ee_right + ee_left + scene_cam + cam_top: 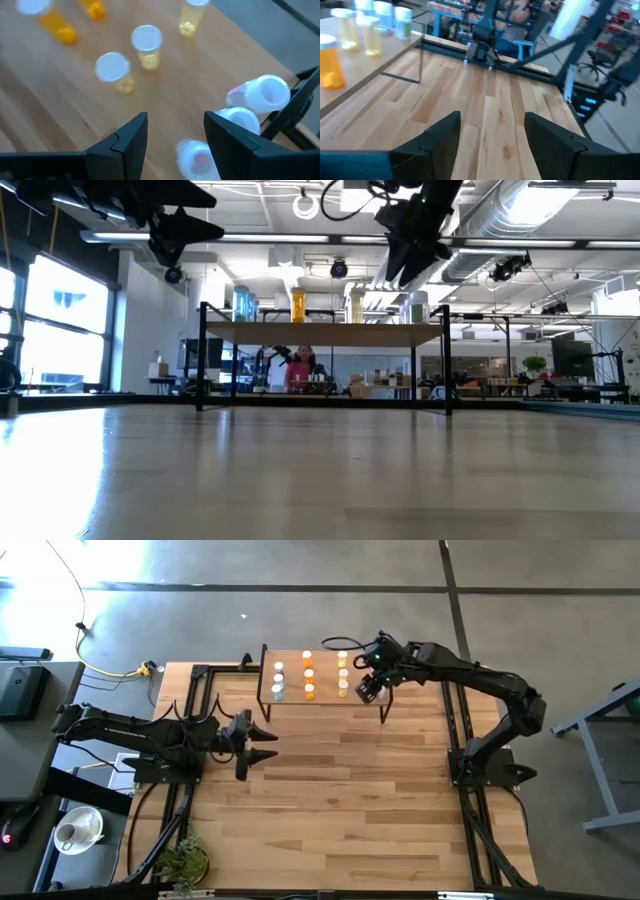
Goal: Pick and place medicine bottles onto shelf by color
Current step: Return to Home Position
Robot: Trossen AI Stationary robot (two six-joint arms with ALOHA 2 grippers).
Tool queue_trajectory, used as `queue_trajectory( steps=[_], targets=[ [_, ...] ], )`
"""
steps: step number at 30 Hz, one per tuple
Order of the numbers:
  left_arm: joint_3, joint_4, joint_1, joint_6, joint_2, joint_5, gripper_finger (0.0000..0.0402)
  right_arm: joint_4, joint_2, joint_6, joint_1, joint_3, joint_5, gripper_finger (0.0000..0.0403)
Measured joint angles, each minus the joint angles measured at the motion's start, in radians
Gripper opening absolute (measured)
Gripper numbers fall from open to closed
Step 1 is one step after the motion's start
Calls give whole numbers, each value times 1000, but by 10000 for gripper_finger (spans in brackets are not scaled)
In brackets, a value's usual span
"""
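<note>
The shelf [322, 700] stands at the table's far middle, its wood top on thin black legs. Medicine bottles stand on it in rows by colour: pale blue [278, 680], orange [308, 675], yellow [342, 672] and pinkish-white [260, 92]. My right gripper [175, 120] hovers open just above the shelf's right end, over the pinkish-white bottles. One of them [197, 157] shows below the gap between its fingers. My left gripper [262, 740] waits open above the table's left half, holding nothing.
Black frame rails [462, 730] run along the table's left and right sides. A small plant [185, 862] sits at the near left corner. Bare tabletop [350, 800] stretches from the shelf to the near edge. A person [300, 366] shows far off in the room.
</note>
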Motion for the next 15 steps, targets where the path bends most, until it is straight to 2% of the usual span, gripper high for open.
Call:
queue_trajectory(
  steps=[7, 11, 15],
  targets=[
    [-1, -54, -51, 73, -38, 20, 211, -40, -72, -111, 92, -16, -2, 185],
    [-15, -60, -85, 97, -71, -5, 211, -18, -147, -112, 154, -115, -2, 185],
    [-84, -2, -94, 99, -122, -21, 211, 86, -250, -90, 208, -265, -6, 185]
  ],
)
